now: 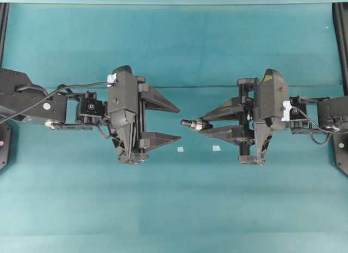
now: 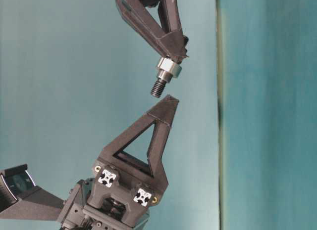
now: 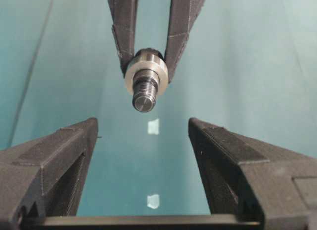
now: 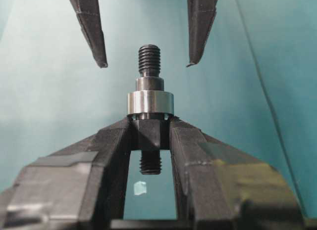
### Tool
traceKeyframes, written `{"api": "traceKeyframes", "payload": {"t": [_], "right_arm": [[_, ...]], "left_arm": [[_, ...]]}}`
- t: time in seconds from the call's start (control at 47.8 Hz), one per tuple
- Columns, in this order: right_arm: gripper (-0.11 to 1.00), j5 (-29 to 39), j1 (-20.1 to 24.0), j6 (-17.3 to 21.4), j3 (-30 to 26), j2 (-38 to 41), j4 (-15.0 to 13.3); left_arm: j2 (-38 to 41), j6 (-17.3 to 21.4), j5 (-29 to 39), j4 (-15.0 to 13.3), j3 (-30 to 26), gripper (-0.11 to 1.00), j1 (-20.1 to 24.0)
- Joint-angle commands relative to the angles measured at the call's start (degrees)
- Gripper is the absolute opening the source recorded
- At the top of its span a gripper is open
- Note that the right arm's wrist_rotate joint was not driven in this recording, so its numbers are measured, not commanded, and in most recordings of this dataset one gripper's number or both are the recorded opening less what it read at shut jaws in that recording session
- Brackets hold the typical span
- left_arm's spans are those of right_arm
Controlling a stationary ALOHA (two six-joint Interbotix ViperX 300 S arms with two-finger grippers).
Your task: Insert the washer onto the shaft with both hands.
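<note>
My right gripper [image 1: 203, 123] [image 4: 151, 132] is shut on the shaft [image 1: 190, 123] [image 4: 149, 59], a dark stepped pin held off the table with its threaded tip towards the left arm. The silvery washer [image 4: 150, 102] [image 3: 132, 77] [image 2: 170, 69] sits around the shaft, right against the right fingertips. My left gripper [image 1: 179, 123] [image 3: 142, 124] is open and holds nothing. Its fingers [image 4: 95, 39] stand on either side of the shaft's line, a little short of the threaded tip [image 3: 144, 100] and not touching it.
Two small pale tape bits [image 1: 180, 149] [image 1: 216, 148] lie on the teal table [image 1: 174, 209] just in front of the grippers. Black frame posts [image 1: 341, 35] stand at the table's side edges.
</note>
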Motion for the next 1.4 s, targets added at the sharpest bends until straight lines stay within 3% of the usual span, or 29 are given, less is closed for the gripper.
{"api": "traceKeyframes", "payload": {"t": [0.0,1.38], "right_arm": [[0.0,-0.6,0.1,0.0,-1.3,-0.5,0.0],[0.0,-0.8,0.1,0.0,-1.2,-0.5,0.0]], "left_arm": [[-1.1,-0.1,-0.3,0.1,-0.5,0.81,0.1],[-1.1,-0.2,1.8,0.1,-0.9,0.81,0.1]]}}
